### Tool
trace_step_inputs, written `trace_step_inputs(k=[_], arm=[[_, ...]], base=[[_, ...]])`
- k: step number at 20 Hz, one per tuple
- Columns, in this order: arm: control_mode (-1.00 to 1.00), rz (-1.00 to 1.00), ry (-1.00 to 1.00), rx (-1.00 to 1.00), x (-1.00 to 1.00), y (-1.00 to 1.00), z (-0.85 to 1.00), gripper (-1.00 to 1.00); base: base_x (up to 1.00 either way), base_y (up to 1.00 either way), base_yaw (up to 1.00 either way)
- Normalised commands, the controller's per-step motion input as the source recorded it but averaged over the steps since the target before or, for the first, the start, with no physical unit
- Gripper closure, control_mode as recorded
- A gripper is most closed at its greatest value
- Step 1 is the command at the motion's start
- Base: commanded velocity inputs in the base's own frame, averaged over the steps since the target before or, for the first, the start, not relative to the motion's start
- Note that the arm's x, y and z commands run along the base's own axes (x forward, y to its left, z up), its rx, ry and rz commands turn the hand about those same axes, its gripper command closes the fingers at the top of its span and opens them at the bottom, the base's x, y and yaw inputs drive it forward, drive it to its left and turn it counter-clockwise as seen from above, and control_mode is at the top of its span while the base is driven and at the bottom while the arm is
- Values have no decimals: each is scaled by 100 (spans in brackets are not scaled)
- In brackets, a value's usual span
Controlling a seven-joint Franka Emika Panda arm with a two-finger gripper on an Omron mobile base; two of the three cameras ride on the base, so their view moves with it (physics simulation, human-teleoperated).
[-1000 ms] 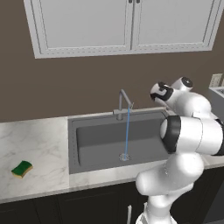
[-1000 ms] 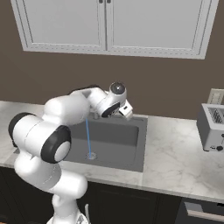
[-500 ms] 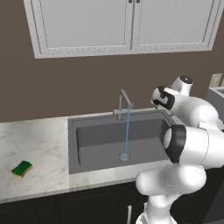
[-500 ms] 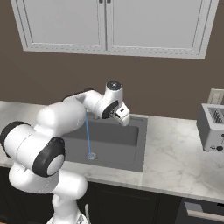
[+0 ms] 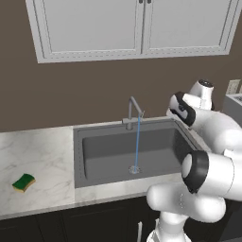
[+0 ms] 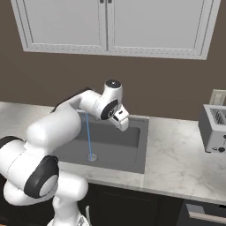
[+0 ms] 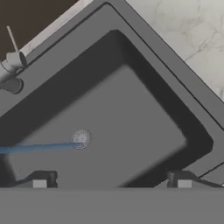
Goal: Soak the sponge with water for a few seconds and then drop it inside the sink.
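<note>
Green-topped sponge [image 5: 23,182] is seen in left base view flat on the marble counter [image 5: 38,156], well left of the sink [image 5: 108,156], untouched. Water [image 5: 137,142] is running from faucet [image 5: 133,111] to drain [image 5: 134,169].

Right base view: pincer [image 6: 122,120] is held above sink's right part, empty.

Hand view: pincer tips [image 7: 41,180] are spread wide w/ nothing between, basin and drain seen beyond.
</note>
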Motion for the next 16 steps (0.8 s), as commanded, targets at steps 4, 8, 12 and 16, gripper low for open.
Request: trace_step_inputs(k=[4, 8, 12, 16], arm=[[-100, 12, 0, 0, -71, 39, -11, -100], [-100, 10, 0, 0, -44, 52, -4, -100], [-100, 9, 2, 0, -41, 53, -2, -100], [-100, 9, 9, -2, -31, 63, 0, -100]], base=[[0, 0, 0], [0, 0, 0], [0, 0, 0], [0, 0, 0]])
